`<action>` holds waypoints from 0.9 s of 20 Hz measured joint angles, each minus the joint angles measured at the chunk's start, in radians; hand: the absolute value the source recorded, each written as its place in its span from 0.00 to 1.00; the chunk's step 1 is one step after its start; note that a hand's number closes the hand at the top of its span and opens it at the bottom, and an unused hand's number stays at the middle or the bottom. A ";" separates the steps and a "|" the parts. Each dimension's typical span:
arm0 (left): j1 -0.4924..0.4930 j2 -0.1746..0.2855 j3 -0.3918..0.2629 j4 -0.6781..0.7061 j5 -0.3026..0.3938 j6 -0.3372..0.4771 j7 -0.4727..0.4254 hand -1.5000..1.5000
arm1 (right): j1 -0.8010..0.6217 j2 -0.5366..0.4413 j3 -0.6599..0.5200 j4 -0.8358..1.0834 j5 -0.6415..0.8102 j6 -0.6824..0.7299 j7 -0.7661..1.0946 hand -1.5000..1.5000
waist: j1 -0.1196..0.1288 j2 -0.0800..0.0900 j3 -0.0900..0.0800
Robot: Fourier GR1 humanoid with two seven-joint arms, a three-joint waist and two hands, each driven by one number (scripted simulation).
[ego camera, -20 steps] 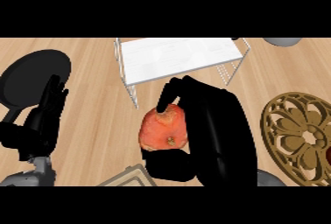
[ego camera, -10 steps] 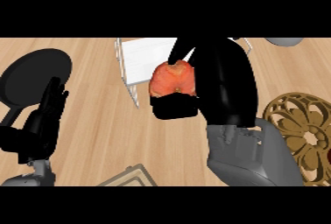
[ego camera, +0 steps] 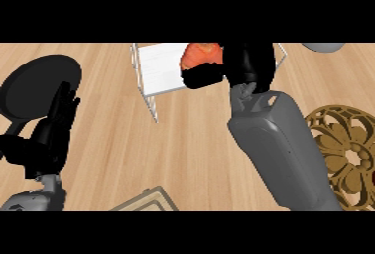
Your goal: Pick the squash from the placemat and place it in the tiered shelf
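The orange squash is held over the white top of the tiered shelf at the upper middle of the head view. My right hand is curled round the squash, with its thumb below the squash and its fingers hiding the right side. The grey right forearm stretches far forward from the lower right. A corner of the placemat shows at the bottom edge. My left hand rests open at the left, fingers up.
A black round pan lies at the left behind the left hand. A brown ornate trivet sits at the right edge. A grey object peeks in at the top right. Wooden counter surrounds them.
My right hand has carried the squash up and away from the placemat to above the shelf's top. The forearm has stretched forward. The left hand has stayed still.
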 measured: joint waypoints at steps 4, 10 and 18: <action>0.008 0.002 0.001 -0.019 -0.003 -0.006 0.009 0.50 | -0.017 -0.002 -0.043 0.136 -0.004 -0.104 -0.107 1.00 | 0.002 0.000 0.000; -0.008 -0.008 0.005 0.002 -0.003 -0.009 0.009 0.50 | -0.093 -0.009 -0.090 0.351 -0.033 -0.209 -0.233 1.00 | 0.005 0.001 0.000; -0.003 -0.006 0.013 -0.003 -0.001 -0.022 -0.002 0.50 | -0.164 -0.007 -0.159 0.569 -0.146 -0.342 -0.326 0.00 | 0.012 0.003 0.000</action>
